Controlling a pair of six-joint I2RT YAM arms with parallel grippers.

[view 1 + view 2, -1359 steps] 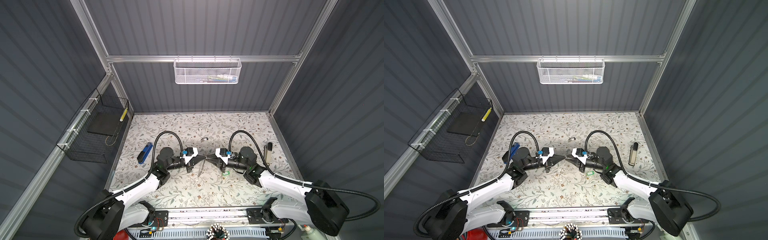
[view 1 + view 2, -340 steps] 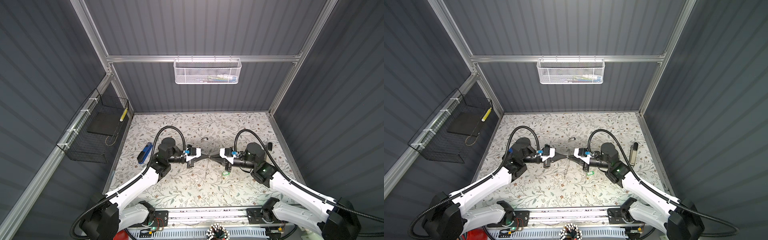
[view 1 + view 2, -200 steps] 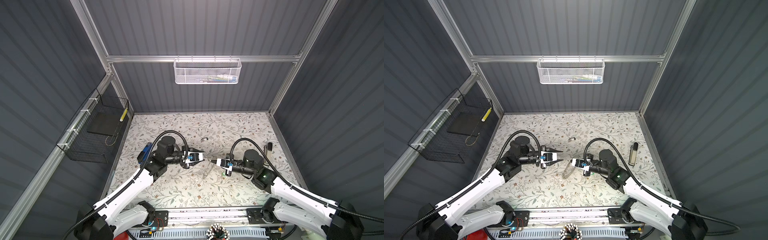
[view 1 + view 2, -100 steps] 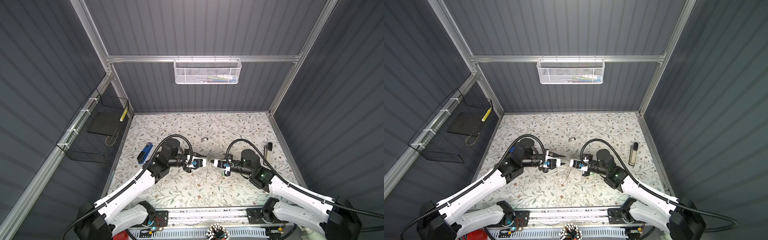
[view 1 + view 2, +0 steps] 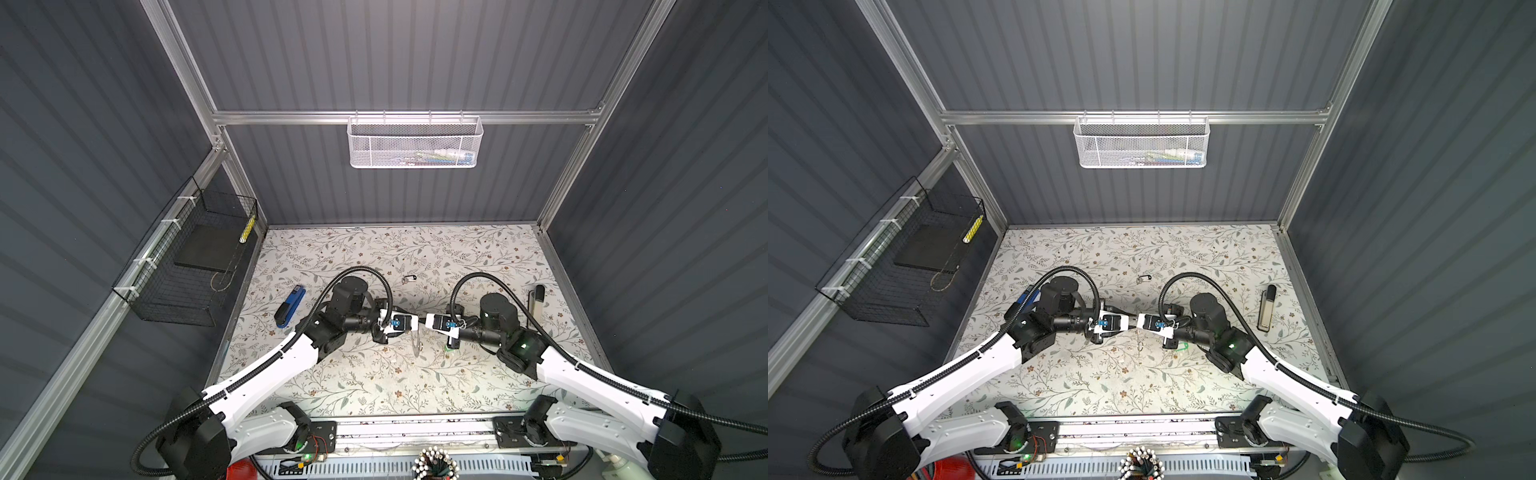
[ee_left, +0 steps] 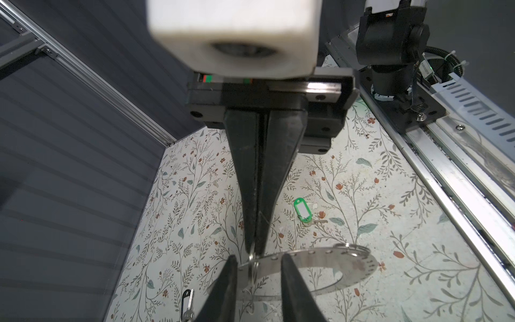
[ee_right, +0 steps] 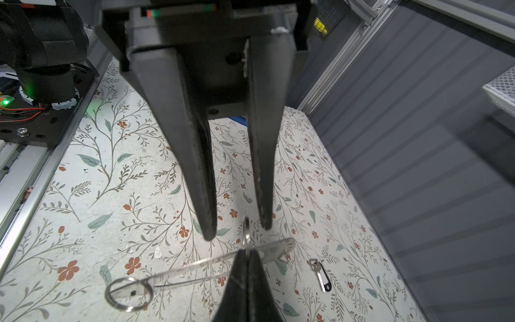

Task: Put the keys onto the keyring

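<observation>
The left gripper (image 6: 257,260) and right gripper (image 6: 255,246) meet tip to tip, leaving no passage between them. The keyring (image 6: 320,258) rim occupies the gap between the left fingers. The green-tagged key (image 6: 302,212) lies under the right gripper, and the black-headed key (image 5: 409,279) lies beyond both tips. The blue stapler (image 5: 289,307) lies outboard of the left wrist. The table (image 5: 374,386) behind the tips, toward the arm bases, has the keyring hanging over it.

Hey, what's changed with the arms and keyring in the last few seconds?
The left gripper pulled back leftward, then returned; its open jaws straddle the rim of the keyring. The right gripper closed on it. The green-tagged key and black-tagged key lie unmoved.
</observation>
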